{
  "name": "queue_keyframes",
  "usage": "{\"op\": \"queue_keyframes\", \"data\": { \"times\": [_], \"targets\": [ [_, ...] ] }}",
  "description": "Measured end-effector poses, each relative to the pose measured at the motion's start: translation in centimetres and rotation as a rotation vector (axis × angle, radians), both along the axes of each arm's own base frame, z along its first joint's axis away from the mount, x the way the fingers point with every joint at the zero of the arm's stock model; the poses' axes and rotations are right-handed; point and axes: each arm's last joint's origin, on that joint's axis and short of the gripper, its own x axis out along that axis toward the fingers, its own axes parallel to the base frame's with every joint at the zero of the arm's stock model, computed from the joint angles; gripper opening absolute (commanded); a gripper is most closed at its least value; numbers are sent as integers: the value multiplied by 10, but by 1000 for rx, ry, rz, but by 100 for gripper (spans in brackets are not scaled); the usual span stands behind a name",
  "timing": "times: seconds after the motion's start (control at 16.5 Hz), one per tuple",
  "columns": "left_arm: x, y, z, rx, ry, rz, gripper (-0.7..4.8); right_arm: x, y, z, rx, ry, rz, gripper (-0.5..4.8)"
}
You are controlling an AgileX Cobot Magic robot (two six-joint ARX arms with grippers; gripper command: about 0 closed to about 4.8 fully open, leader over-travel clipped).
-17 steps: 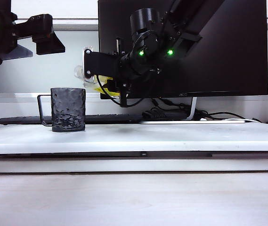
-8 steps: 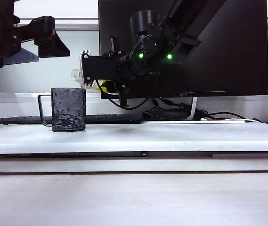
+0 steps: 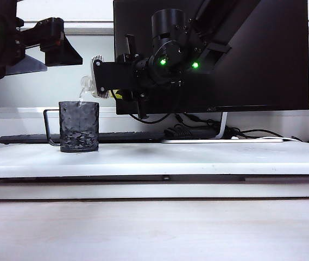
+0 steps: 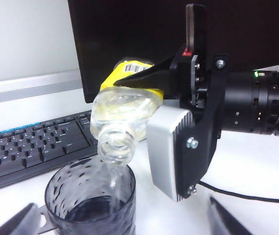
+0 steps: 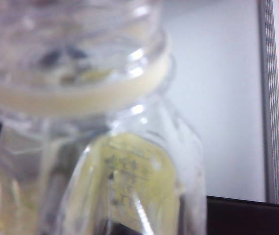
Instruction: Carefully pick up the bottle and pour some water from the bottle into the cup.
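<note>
Cup (image 3: 79,126) first, as the landmark: the dark dimpled mug stands upright on the white table (image 3: 197,157), handle on its left side. Up and left of the cup hangs the left gripper (image 3: 62,46), jaws spread wide and grasping nothing; its two fingertips (image 4: 16,223) frame the cup from above in the left wrist view. Directly over the cup's rim, the bottle (image 4: 124,117) lies tipped, open mouth downward, and water (image 4: 112,176) runs from it into the cup. Just right of the cup and above it, the right gripper (image 3: 106,79) is clenched around the bottle's yellow-labelled body. A keyboard (image 3: 127,137) and monitor (image 3: 252,54) sit behind the cup.
</note>
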Motion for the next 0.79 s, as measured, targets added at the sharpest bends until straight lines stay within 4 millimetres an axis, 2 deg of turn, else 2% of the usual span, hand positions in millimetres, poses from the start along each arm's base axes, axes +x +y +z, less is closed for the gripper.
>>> {"op": "queue_keyframes", "data": {
  "times": [0.79],
  "targets": [
    [0, 0, -4, 12, 35, 0, 479, 2, -3, 1, -50, -59, -4, 103]
  ]
}}
